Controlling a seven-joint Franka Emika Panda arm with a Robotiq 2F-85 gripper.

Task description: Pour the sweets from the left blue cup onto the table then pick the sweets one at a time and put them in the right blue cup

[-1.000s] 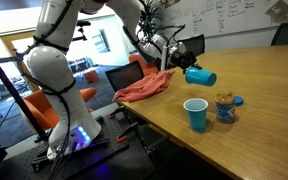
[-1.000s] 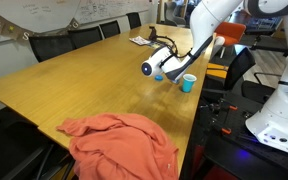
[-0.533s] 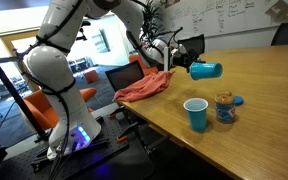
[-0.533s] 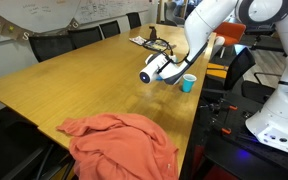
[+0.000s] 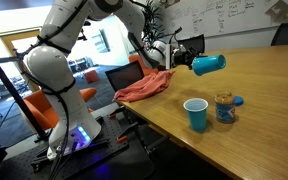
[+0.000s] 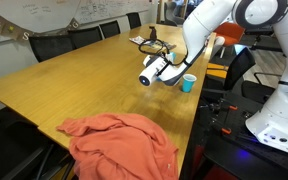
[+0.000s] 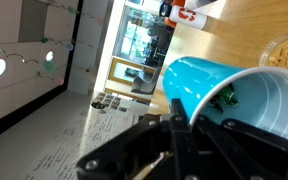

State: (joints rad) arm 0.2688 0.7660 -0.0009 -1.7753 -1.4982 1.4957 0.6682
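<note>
- table (image 5: 269, 95): we see light wood with a straight edge in both exterior views.
- orange cloth (image 5: 144, 87): bunched at the table edge near the arm.
- gripper (image 5: 191, 66): fingers pinched tight on the left blue cup (image 5: 210, 65). The cup is in the air above the table, tipped on its side, mouth toward the arm.
- right blue cup (image 5: 195, 114): upright on the table near the edge.
- clear jar (image 5: 225, 108): just beside the right blue cup.

Smooth wood tbl (image 5: 269, 95), glossy plastic cup (image 5: 209, 66)
</note>
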